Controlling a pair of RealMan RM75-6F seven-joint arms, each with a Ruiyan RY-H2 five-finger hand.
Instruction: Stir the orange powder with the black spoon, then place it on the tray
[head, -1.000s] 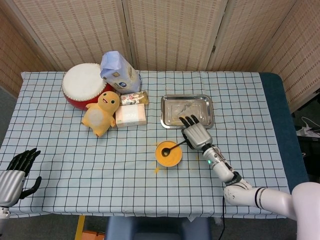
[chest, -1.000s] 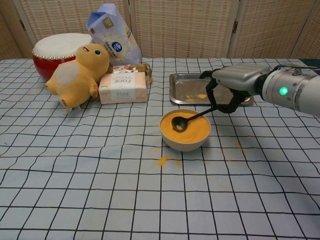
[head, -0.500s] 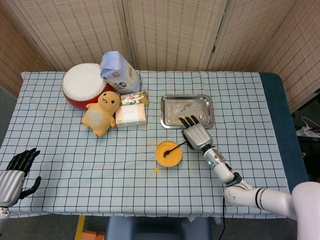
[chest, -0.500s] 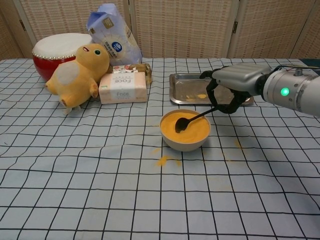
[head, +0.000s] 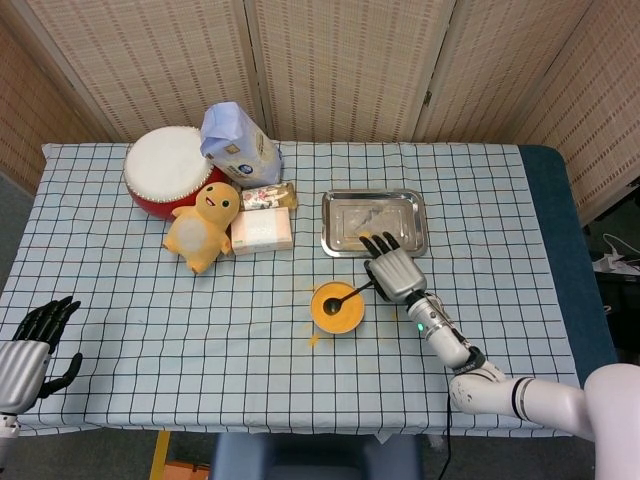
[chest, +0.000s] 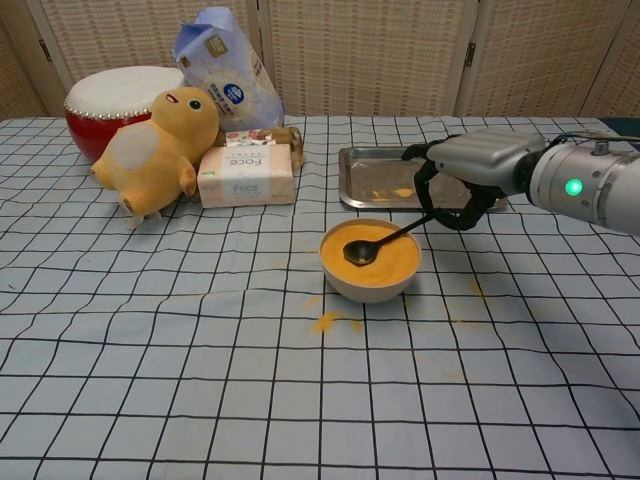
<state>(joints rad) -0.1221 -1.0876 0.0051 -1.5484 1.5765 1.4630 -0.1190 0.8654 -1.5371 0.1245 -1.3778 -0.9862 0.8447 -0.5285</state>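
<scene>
A bowl (head: 337, 307) (chest: 371, 261) of orange powder sits mid-table. The black spoon (head: 344, 296) (chest: 375, 243) has its scoop in the powder and its handle slanting up to the right. My right hand (head: 392, 268) (chest: 470, 172) grips the handle's end, just right of the bowl and in front of the steel tray (head: 374, 222) (chest: 386, 176). The tray holds a few orange traces. My left hand (head: 30, 345) hangs open at the table's front left corner, holding nothing; it shows only in the head view.
Spilled orange powder (chest: 330, 321) lies on the checked cloth in front of the bowl. At the back left stand a red drum (head: 168, 168), a white-blue bag (head: 238, 145), a yellow plush toy (head: 203, 226) and a pink box (head: 262, 233).
The spoon's scoop has swept a little within the bowl, right and then back left. My right hand has barely shifted. The left hand has not moved.
</scene>
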